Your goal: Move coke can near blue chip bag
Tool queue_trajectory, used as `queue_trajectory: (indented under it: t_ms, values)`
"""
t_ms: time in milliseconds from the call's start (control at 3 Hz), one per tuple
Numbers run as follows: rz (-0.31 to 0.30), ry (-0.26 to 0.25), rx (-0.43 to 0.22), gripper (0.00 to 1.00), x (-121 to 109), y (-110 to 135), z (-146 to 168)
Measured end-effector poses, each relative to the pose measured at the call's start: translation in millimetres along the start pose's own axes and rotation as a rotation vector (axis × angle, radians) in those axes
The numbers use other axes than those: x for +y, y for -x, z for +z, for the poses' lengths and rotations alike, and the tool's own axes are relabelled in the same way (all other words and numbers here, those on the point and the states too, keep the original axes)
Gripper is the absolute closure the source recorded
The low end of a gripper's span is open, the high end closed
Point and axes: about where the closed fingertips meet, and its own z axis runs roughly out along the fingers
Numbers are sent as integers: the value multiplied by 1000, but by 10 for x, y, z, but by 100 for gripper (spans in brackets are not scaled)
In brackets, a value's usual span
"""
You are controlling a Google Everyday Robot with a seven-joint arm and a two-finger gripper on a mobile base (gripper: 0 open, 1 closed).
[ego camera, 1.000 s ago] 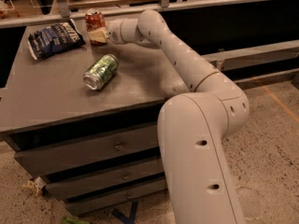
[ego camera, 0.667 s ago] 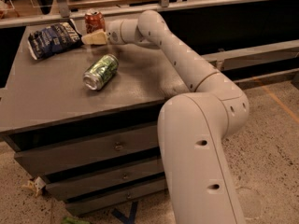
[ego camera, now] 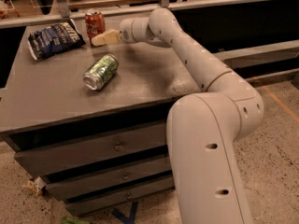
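Note:
The coke can [ego camera: 95,22], red with a silver top, stands upright at the back of the dark cabinet top. The blue chip bag [ego camera: 54,39] lies flat just left of it, a small gap between them. My gripper [ego camera: 103,38], pale cream, is low over the top, just right of and in front of the coke can. It is beside the can, not around it. The arm reaches in from the right.
A green and silver can [ego camera: 100,72] lies on its side in the middle of the cabinet top [ego camera: 51,101]. A rail and ledge [ego camera: 187,3] run behind the cabinet. The cabinet has drawers [ego camera: 117,146] below. My big arm base [ego camera: 205,162] fills the front right.
My gripper has shifted a little to the right, away from the coke can. The coke can, the blue chip bag and the green can have not moved.

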Motion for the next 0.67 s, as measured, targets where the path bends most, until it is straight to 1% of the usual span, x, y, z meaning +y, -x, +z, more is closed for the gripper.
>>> queue_trajectory:
  t_ms: [333,667]
  values:
    - [-5,-96,27,0,-322,-39,-364]
    - [-2,-221,22,0,-666,-31,-737]
